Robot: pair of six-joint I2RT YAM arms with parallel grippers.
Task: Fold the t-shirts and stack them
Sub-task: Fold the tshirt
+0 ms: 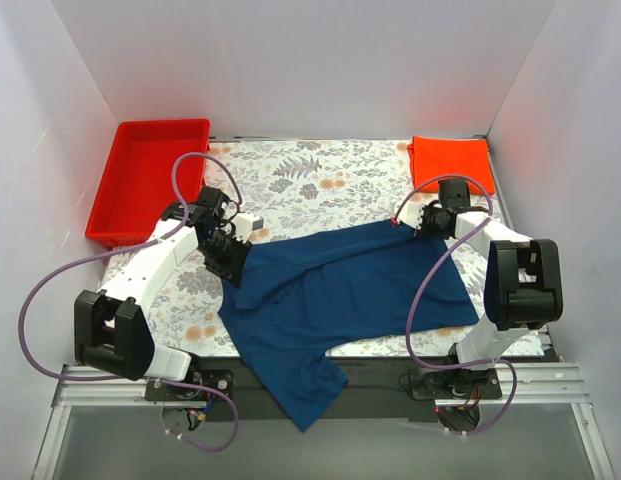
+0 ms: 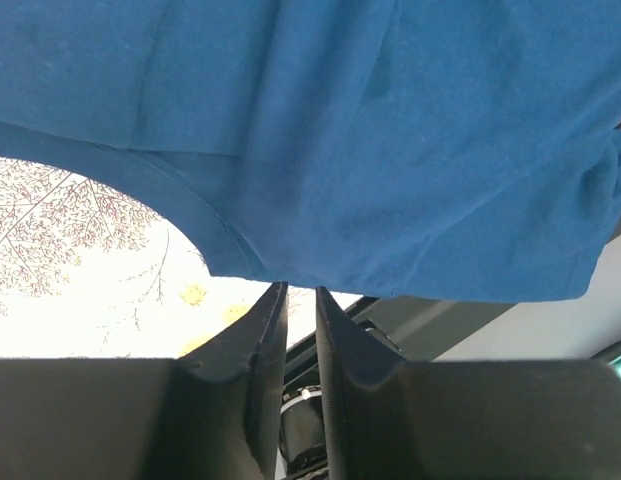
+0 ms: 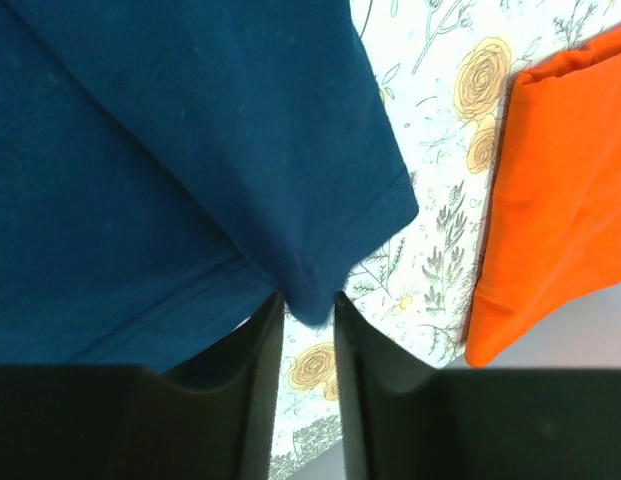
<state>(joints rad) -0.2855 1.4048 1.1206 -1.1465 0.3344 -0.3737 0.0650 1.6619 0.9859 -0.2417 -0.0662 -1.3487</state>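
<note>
The navy blue t-shirt [image 1: 340,290] lies spread and rumpled across the middle of the table, plain side up, with its lower part hanging over the front edge. No print shows. My left gripper [image 1: 233,268] is slightly open above its left edge; in the left wrist view the hem of the shirt [image 2: 390,130] runs by the tips, not pinched between them. My right gripper [image 1: 400,222] is partly open at the far right sleeve; a fold of the shirt [image 3: 140,150] sits loose between its tips. The orange-red t-shirt [image 1: 450,160] lies folded square at the back right and also shows in the right wrist view [image 3: 560,200].
A rigid red plastic tray [image 1: 160,124] stands at the back left, with nothing in it. A floral cloth [image 1: 310,180] covers the table. White walls close in the left, back and right sides. Purple cables loop from both arms.
</note>
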